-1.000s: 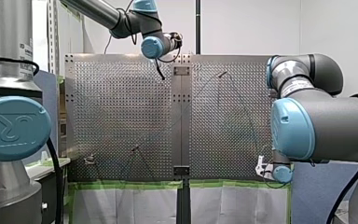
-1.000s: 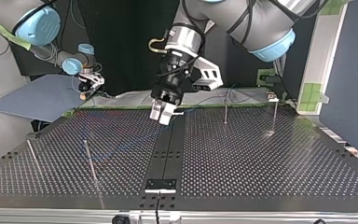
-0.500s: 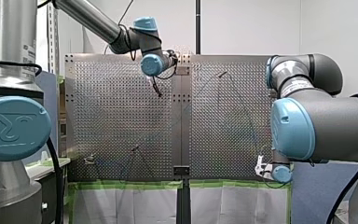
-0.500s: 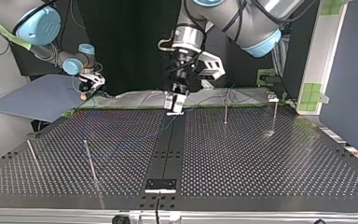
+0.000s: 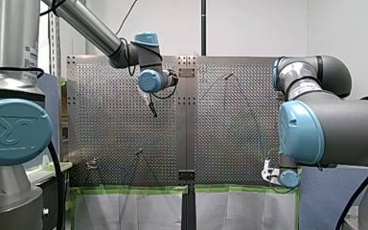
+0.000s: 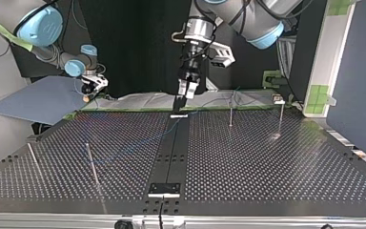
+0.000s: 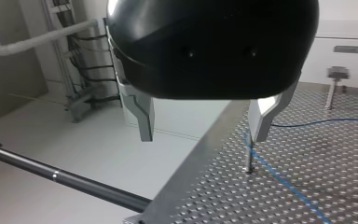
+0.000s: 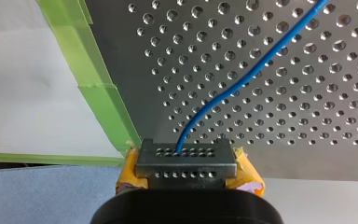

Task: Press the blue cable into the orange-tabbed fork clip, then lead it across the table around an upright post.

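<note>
Cable [image 5: 260,139] runs across the table [image 5: 115,124] to my right gripper [image 5: 269,171] in the front view. Top view: my left gripper [image 6: 187,90] hangs over the table edge nearest the arms. Left wrist view: its fingers [image 7: 142,114] stand apart, empty, one above a post [image 7: 248,156] the cable passes. Right wrist view: grey metal jaws clamp the cable, presumably to anchor it.

Cable: you see the thin blue cable [image 8: 223,94] slack on the perforated plate [image 8: 307,116], one end pinched in the right gripper [image 8: 186,158].
Clip: the small grey fork clip [image 7: 338,73] stands upright on its stem; cable nearby, seating unclear.
Post: the slim metal post [image 7: 248,158] stands vertical, cable passing its foot.
</note>
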You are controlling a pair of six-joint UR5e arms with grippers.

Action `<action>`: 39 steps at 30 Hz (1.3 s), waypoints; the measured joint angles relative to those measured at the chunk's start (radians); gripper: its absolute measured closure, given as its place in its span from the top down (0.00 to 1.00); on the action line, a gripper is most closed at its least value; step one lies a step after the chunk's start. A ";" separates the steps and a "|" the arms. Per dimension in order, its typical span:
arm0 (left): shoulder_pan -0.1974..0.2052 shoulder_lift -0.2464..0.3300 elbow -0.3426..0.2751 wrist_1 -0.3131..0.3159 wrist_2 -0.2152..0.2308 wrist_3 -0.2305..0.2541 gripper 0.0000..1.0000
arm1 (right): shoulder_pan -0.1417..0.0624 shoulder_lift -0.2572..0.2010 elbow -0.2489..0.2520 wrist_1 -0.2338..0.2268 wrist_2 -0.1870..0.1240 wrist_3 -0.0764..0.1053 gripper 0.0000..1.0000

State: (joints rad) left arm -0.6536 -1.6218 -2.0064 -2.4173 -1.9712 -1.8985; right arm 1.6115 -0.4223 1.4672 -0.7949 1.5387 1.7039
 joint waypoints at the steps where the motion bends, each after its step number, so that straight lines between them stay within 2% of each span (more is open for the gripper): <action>1: 0.000 0.000 -0.007 0.000 0.000 0.001 1.00 | 0.000 0.000 0.000 0.000 0.000 0.000 0.00; 7: 0.003 0.000 -0.057 0.008 0.002 0.011 1.00 | 0.001 0.000 0.000 0.000 0.000 0.000 0.00; 12: 0.005 -0.001 -0.101 0.026 0.022 0.020 1.00 | 0.001 0.000 0.000 0.001 0.000 0.000 0.00; 20: 0.007 -0.020 -0.165 0.060 0.034 0.053 1.00 | 0.002 0.001 0.000 0.003 -0.001 0.000 0.00; 27: 0.008 -0.074 -0.224 0.115 0.064 0.079 1.00 | 0.002 0.001 0.000 0.008 -0.002 0.000 0.00; 39: 0.012 -0.173 -0.329 0.219 0.062 0.099 1.00 | 0.005 0.000 0.000 0.013 -0.002 -0.001 0.00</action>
State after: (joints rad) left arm -0.6420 -1.7945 -2.3351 -2.1988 -1.9095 -1.7994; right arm 1.6163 -0.4222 1.4673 -0.7814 1.5372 1.7031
